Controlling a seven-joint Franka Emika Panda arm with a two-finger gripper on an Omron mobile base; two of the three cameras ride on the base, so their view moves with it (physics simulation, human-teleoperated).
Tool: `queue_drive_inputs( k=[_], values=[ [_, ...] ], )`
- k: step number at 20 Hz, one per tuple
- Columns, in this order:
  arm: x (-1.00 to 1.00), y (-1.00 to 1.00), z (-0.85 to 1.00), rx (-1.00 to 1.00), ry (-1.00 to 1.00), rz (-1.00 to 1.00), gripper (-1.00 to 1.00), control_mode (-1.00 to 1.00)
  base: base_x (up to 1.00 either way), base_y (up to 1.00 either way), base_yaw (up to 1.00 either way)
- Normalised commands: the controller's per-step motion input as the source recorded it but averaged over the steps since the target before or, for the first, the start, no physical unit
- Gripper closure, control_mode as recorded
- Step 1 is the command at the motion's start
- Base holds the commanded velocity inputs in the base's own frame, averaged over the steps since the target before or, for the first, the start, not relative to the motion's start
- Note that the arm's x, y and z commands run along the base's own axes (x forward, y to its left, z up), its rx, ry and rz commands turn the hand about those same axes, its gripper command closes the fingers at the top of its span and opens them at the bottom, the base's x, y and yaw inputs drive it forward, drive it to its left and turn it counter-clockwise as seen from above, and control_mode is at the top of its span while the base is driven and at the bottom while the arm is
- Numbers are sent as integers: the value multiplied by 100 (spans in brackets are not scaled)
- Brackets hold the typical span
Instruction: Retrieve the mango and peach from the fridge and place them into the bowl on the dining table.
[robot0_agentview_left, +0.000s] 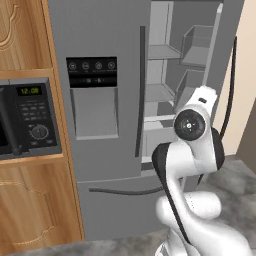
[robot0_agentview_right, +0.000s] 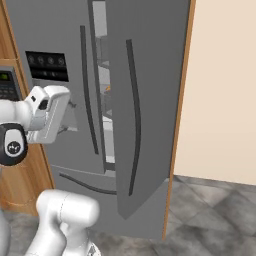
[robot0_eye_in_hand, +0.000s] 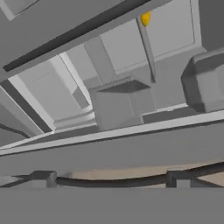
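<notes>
The fridge (robot0_agentview_left: 105, 100) stands with its right door (robot0_agentview_right: 145, 110) swung out and the left one shut. Inside, pale shelves (robot0_agentview_left: 159, 93) and clear door bins (robot0_agentview_left: 197, 45) look bare from the left base view. In the hand view a sliver of yellow, the mango (robot0_eye_in_hand: 145, 18), peeks out on a shelf deep inside the fridge, partly hidden by a divider; its long axis can't be judged. The gripper's jaws are spread wide, holding nothing, facing the fridge interior.

Matt grey fridge (robot0_agentview_left: 100, 40) beside glossy wood cabinet (robot0_agentview_left: 30, 200).
</notes>
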Motion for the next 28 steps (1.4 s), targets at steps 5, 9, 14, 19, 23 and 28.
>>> queue_drive_inputs(
  k=[5, 9, 14, 19, 23, 28],
  values=[
    [59, -5, 0, -5, 8, -2, -100, -100, 0, 0, 0],
    [91, -4, 0, 0, 16, 0, -100, -100, 0, 0, 0],
    [82, 4, 0, -5, 7, 0, -100, -100, 0, 0, 0],
    [83, -8, -11, -3, 6, 0, -100, -100, 0, 0, 0],
    [83, -24, -32, -3, 4, 0, -100, -100, 0, 0, 0],
    [30, -56, -33, -6, 6, -5, -100, -100, 0, 0, 0]
  ],
)
